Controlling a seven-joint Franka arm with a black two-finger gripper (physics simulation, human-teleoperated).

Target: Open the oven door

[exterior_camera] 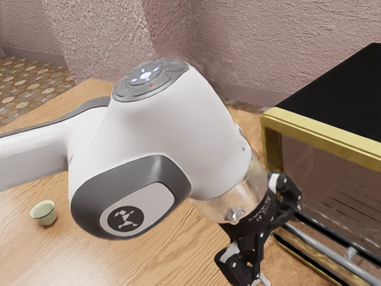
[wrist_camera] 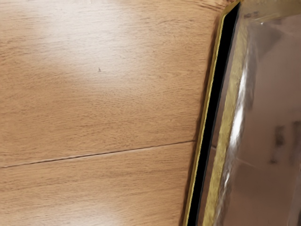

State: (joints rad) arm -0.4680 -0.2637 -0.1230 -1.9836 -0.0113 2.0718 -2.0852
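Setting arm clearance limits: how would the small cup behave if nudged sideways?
The cup would probably slide or tip rather than stay put: it looks small and narrows toward its base. On its side it could roll, given the round rim and the open table around it. Walls look stiff, perhaps breakable; material unconfirmed.

Soft pale glare across tabletop (wrist_camera: 94, 101)

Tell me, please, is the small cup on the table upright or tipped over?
Upright. In the exterior view, the small cup stands on the wooden table with its round rim facing up.
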